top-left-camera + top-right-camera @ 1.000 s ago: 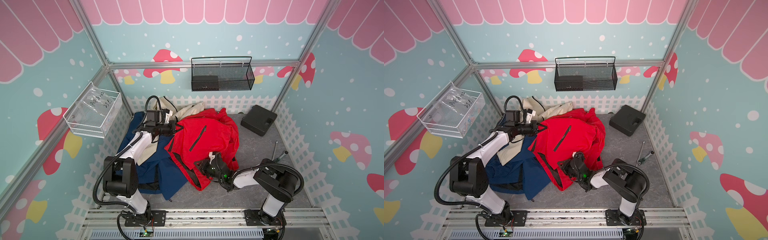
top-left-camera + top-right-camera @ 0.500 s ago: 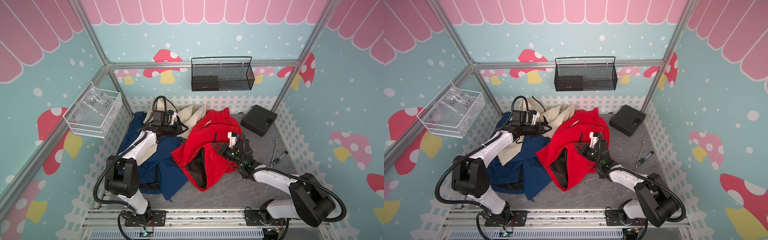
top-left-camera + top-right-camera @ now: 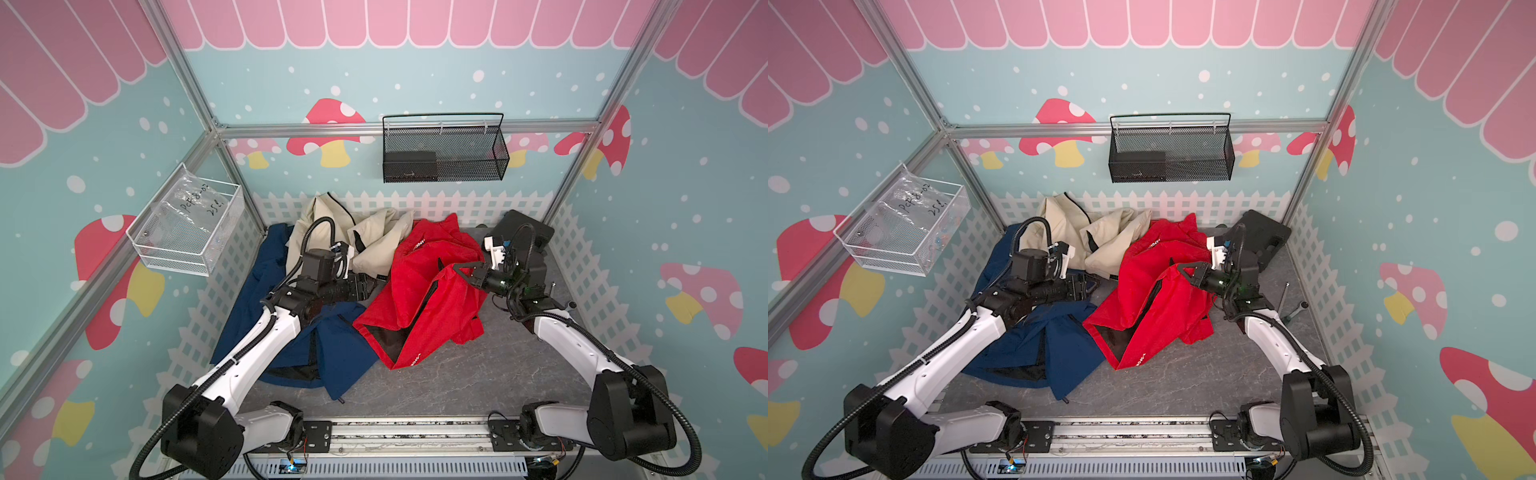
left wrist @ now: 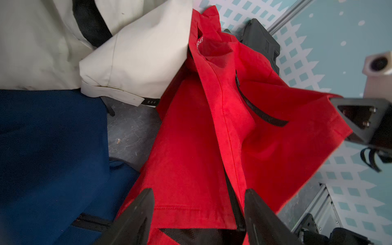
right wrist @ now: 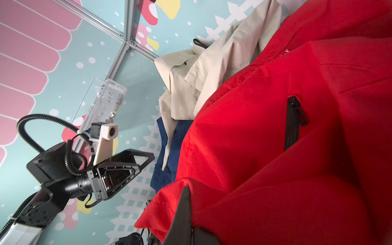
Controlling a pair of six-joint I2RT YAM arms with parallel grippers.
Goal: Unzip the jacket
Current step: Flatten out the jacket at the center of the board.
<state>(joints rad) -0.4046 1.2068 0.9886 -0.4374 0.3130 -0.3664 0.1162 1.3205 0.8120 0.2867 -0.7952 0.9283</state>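
From here the red jacket [image 3: 419, 303] lies mid-table [image 3: 457, 382]. Its long axis runs from the collar near the back fence to the hem toward the front, where black lining shows in both top views [image 3: 1121, 336]. My right end effector [image 3: 462, 269] is clamped tight on a fold of the red fabric and holds it up in a peak off the table. My left end effector [image 4: 198, 197] stands with its jaws apart and grips nothing, pointing at the jacket's side just beside the beige jacket [image 3: 374, 241] and above the navy jacket [image 3: 291, 332].

The black mesh basket [image 3: 494, 141] on the back wall holds a dark box [image 3: 409, 160]. The wire bin [image 3: 216, 249] on the left wall holds a clear bag [image 3: 191, 208] with handwriting on it.

A second ago the red jacket lay flatter, with the right end effector low at its front edge and the left one closed by the collar. Now the left has let go.
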